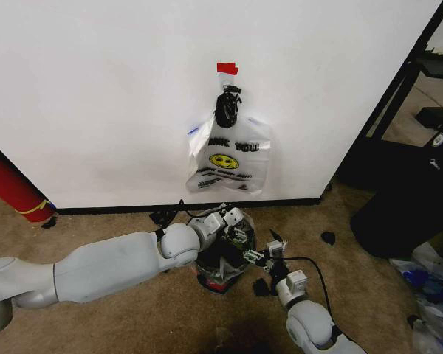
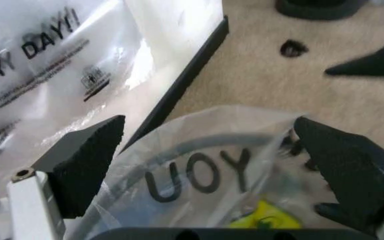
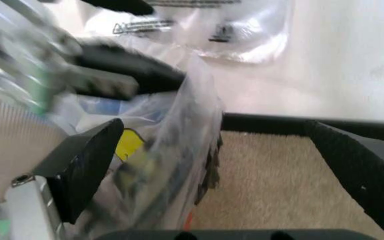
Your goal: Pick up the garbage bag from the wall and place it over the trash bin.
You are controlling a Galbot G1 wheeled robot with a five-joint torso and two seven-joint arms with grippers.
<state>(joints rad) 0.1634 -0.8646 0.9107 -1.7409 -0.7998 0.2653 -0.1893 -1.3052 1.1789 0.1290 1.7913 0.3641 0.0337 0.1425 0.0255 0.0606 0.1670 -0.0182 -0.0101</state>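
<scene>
- Garbage bag sits over the trash bin on the carpet, just near of the wall — "YOU" print and yellow smiley visible through the plastic.
- Left gripper over the bin's far rim, jaws apart around the bag's edge.
- Right gripper at the bin's right side, jaws apart, bag film beside one finger.
- More bags hang on the wall hook, under red tape.

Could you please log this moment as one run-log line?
left gripper: open over translucent printed garbage bag | right gripper: open beside it | round black trash bin: bag draped | more bags: hanging on white wall
</scene>
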